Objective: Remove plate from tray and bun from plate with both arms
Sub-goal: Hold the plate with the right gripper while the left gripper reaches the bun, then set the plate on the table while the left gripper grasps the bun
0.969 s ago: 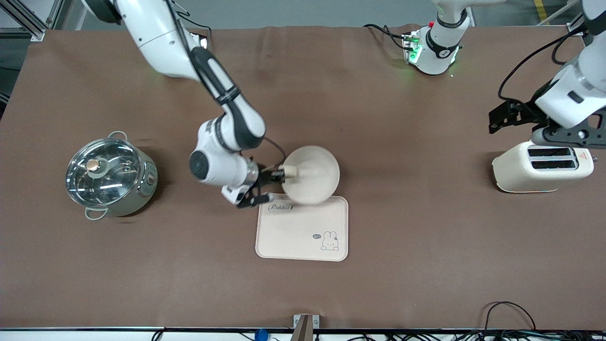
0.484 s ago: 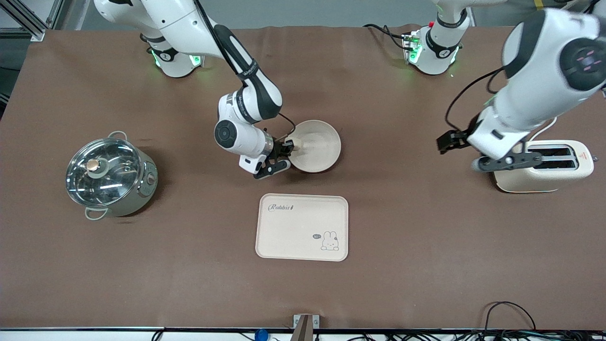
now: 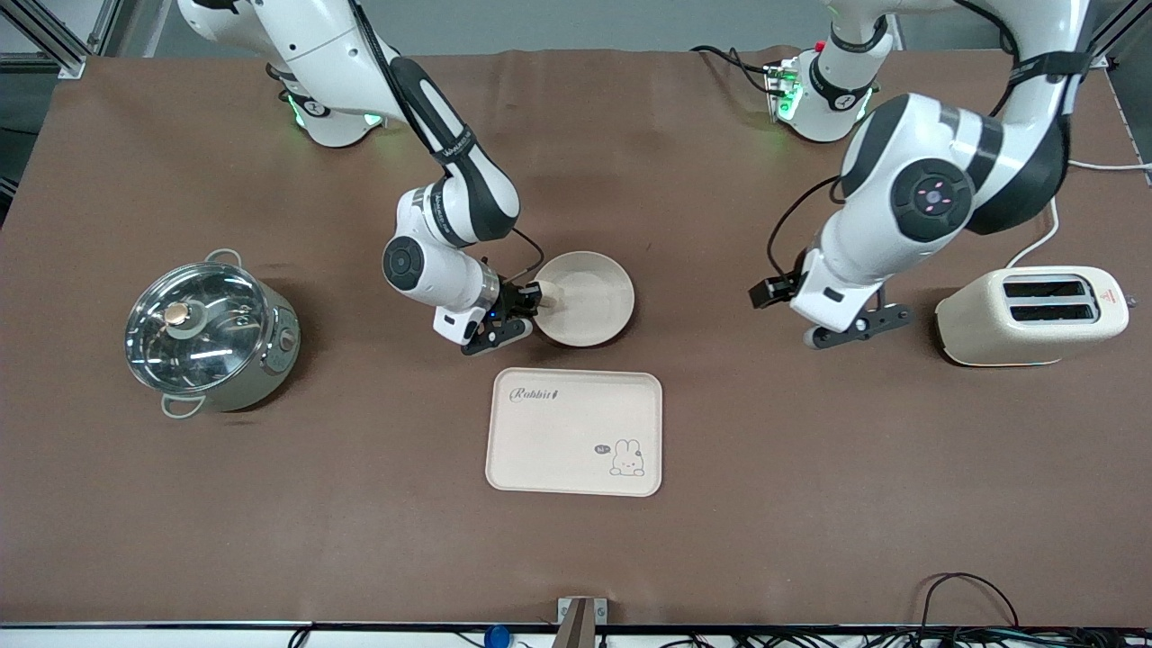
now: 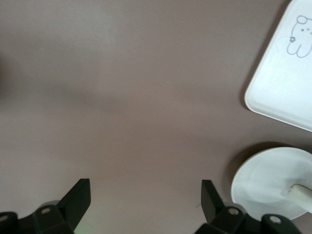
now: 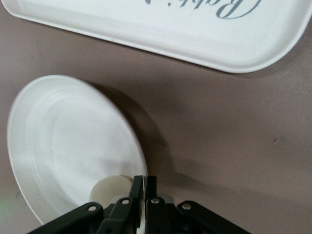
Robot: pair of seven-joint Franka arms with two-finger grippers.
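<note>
Pinching the rim of the plate (image 3: 585, 299), the right tool (image 3: 526, 310) has its two fingers closed almost together, with only the thin rim between them. It grips the plate at the edge toward the right arm's end of the tabletop (image 3: 270, 504), at about 9 o'clock of the plate in the front view. The plate is round and faces mostly up, just farther from the front camera than the rabbit tray (image 3: 574, 432), at the tray's 12 o'clock, apart from it. The left tool (image 3: 855, 326) is over bare tabletop between the plate and the toaster (image 3: 1030, 315); its fingers (image 4: 78, 200) are spread wide and hold nothing.
</note>
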